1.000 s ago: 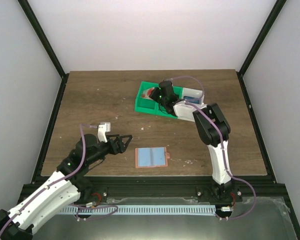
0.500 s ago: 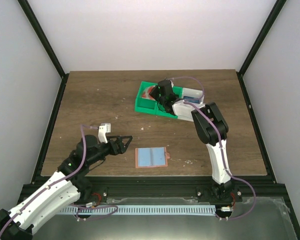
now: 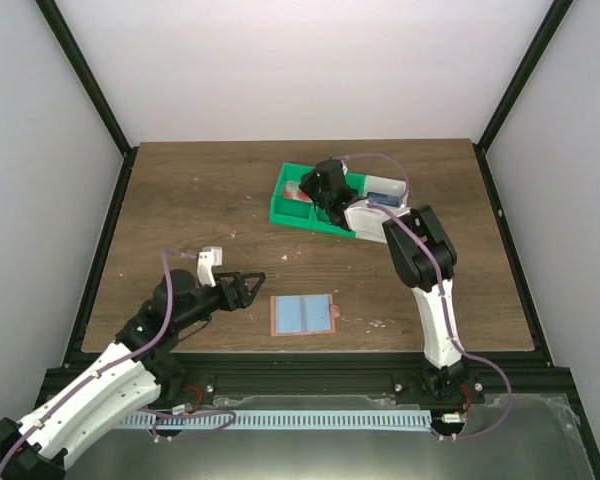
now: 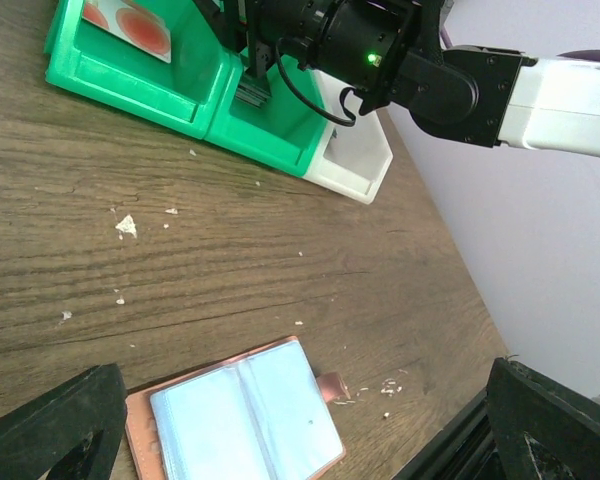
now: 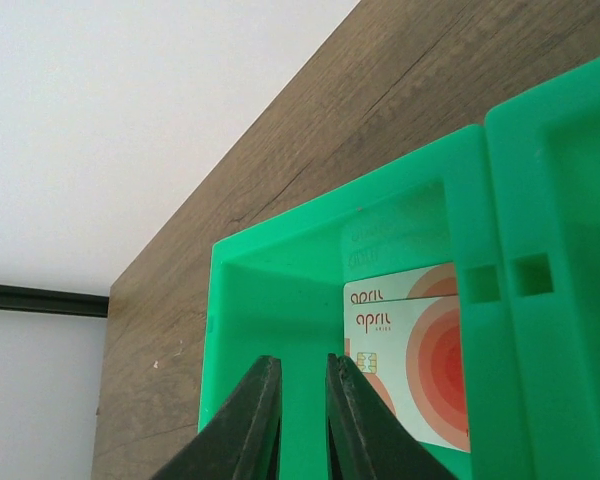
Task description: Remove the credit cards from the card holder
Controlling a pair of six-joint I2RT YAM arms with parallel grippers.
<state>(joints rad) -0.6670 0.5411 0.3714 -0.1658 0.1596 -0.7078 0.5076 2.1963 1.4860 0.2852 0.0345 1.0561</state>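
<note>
right gripper [image 5: 302,368], barely parted and empty, may drag the cards [image 5: 420,350] at its three o'clock; left gripper [image 3: 250,288] spread wide.

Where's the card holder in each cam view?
Top external: card holder low centre, near the table's front edge.
Left wrist: card holder bottom centre, lying open.
Right wrist: not in view.
Shared landmark: green bin, in all three.

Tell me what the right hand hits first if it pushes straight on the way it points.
Most likely the inner wall or floor of the green bin, just beside the red-and-white cards. The right hand aims next to them, not at them, though depth is unclear.
</note>
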